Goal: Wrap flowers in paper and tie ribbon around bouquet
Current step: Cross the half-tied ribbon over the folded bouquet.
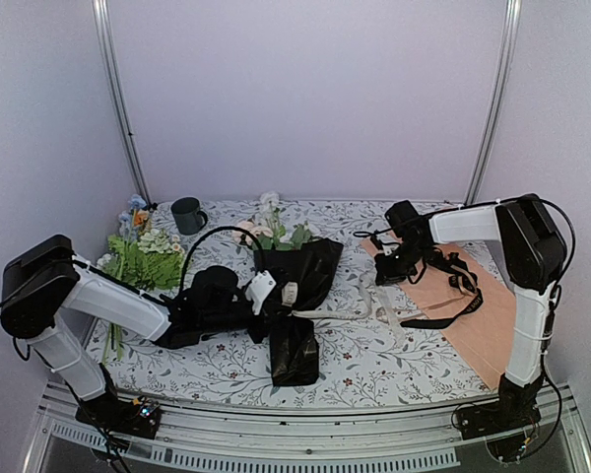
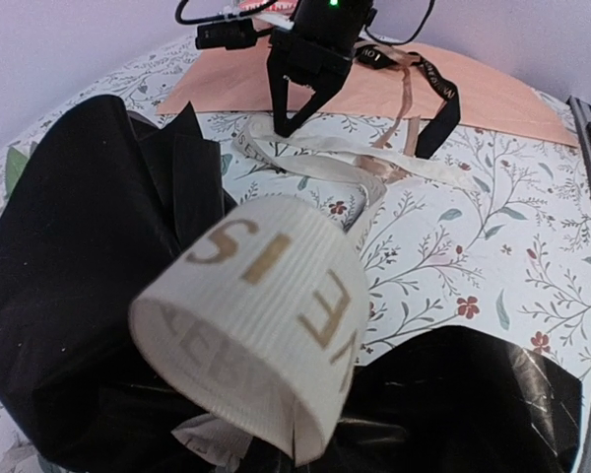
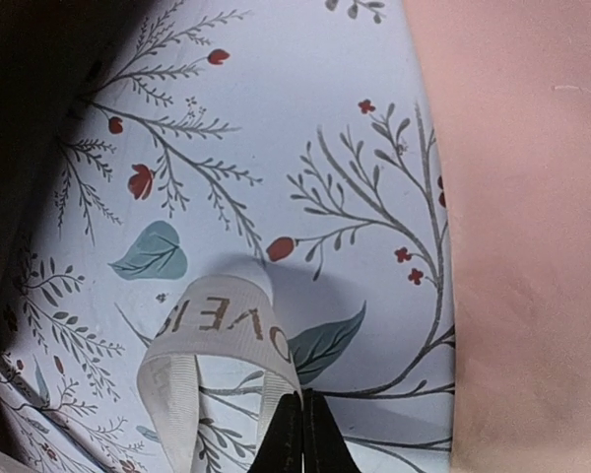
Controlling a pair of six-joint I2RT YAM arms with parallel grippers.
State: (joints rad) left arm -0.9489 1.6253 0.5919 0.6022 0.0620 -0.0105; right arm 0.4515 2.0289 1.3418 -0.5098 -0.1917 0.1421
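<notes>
Our right gripper (image 3: 297, 434) pinches shut on the flat cream-beige fabric ribbon (image 3: 217, 330). Our left gripper (image 1: 276, 296), closed, seems to hold its loop beside the bouquet of pale flowers in a black paper cone (image 1: 297, 258), which lies between the arms. We should pull gently, drawing the ribbon snug around the cone's waist.

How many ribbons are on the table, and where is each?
2. The cream ribbon runs from the black paper in the middle toward the right. The black ribbon lies on the peach sheet at the right. Others may be hidden under paper.
</notes>
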